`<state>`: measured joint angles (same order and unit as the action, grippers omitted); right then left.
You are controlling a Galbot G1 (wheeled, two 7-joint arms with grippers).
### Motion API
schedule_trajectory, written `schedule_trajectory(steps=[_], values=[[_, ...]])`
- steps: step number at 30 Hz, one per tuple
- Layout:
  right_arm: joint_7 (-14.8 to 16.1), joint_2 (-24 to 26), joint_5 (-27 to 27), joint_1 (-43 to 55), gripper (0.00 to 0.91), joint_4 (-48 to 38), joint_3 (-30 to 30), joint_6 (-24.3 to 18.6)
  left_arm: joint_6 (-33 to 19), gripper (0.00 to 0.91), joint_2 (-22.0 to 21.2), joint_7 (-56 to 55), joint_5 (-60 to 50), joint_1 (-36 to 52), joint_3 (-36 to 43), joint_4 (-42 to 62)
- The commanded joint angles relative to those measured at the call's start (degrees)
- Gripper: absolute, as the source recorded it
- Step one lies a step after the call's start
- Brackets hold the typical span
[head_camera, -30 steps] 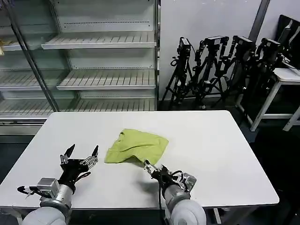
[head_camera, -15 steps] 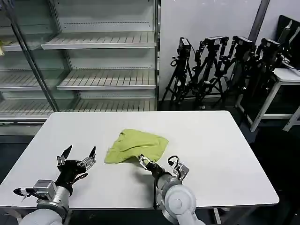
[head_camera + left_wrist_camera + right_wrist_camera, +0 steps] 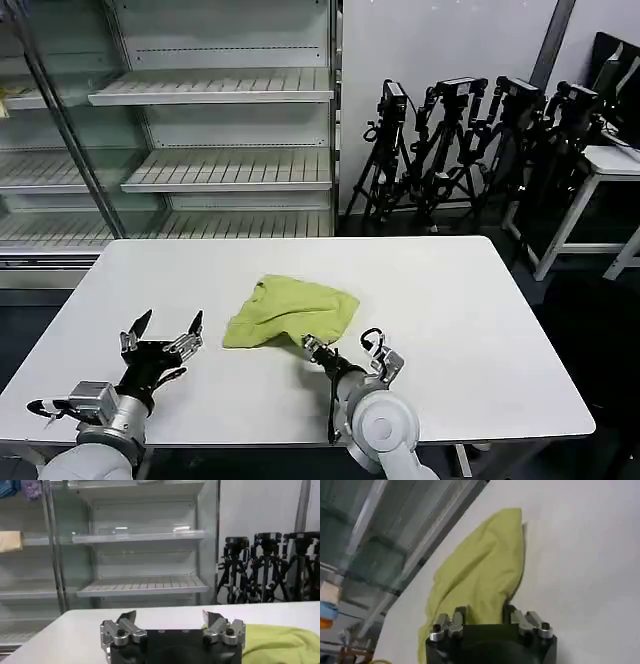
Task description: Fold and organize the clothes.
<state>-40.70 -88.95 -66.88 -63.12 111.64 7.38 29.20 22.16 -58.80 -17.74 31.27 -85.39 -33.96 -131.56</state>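
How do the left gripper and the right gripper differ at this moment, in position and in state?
The left gripper hangs open over bare table, apart from the shirt; the right gripper is at the shirt's near edge, but shut, with the fabric reaching between its fingers in the right wrist view. The left fingers point upward and spread wide; the right gripper lies lower, near the tabletop. Only the left is open.

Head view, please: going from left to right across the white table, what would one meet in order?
Left gripper, open and off the fabric → yellow-green shirt, bunched near the table's middle → right gripper, shut at the shirt's near right corner.
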Motion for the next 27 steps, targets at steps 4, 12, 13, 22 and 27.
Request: schedule_trajectory(steps=[4, 12, 13, 22, 27], values=[[-0.5, 2.4, -1.2, -0.7, 0.000, 2.3, 0.8, 0.1, 0.0, 0.907, 0.0, -0.1, 0.4, 0.1, 0.0, 0.1], [0.2, 8.1, -1.3, -4.2, 0.000, 7.4, 2.3, 0.2, 0.0, 0.907, -0.4, -0.1, 0.4, 0.4, 0.5, 0.1], [0.4, 9.1, -1.6, -4.9, 0.000, 8.4, 2.6, 0.3, 0.0, 0.907, -0.4, -0.1, 0.4, 0.5, 0.5, 0.1], [1.0, 15.4, -4.4, -9.3, 0.000, 13.2, 6.2, 1.5, 0.1, 0.907, -0.7, -0.2, 0.4, 0.8, 1.2, 0.0], [1.8, 19.1, -5.5, -12.7, 0.000, 15.4, 9.4, 2.7, 0.1, 0.907, -0.5, -0.1, 0.4, 0.9, 1.7, -0.4]])
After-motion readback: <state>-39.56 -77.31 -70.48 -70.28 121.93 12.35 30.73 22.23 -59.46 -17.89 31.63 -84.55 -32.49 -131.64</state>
